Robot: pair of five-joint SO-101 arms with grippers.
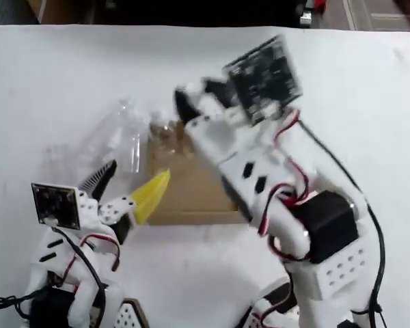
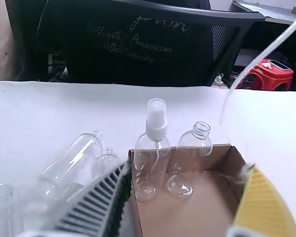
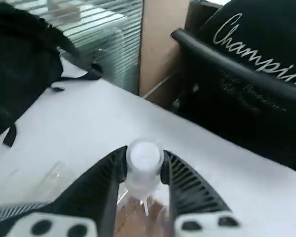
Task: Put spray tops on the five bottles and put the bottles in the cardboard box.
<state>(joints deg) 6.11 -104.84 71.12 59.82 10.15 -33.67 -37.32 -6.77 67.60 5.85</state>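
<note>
white spray top (image 3: 144, 155) clamped in your right gripper (image 3: 144, 168)

your left gripper (image 2: 187, 173) gapes wide at lower frame. a capped bottle (image 2: 152, 165) and an uncapped bottle (image 2: 195, 147) stand in the cardboard box (image 2: 209, 210), mid-frame. loose bottles (image 2: 71, 158) lie left of it.

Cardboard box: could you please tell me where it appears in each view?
High view: cardboard box at the middle of the table, partly under the right arm.
Left wrist view: box framed by the open left gripper.
Right wrist view: probably the brown patch under the spray top in the right gripper.
Landmark: the left gripper's yellow finger, by the box in high and left wrist views.
</note>
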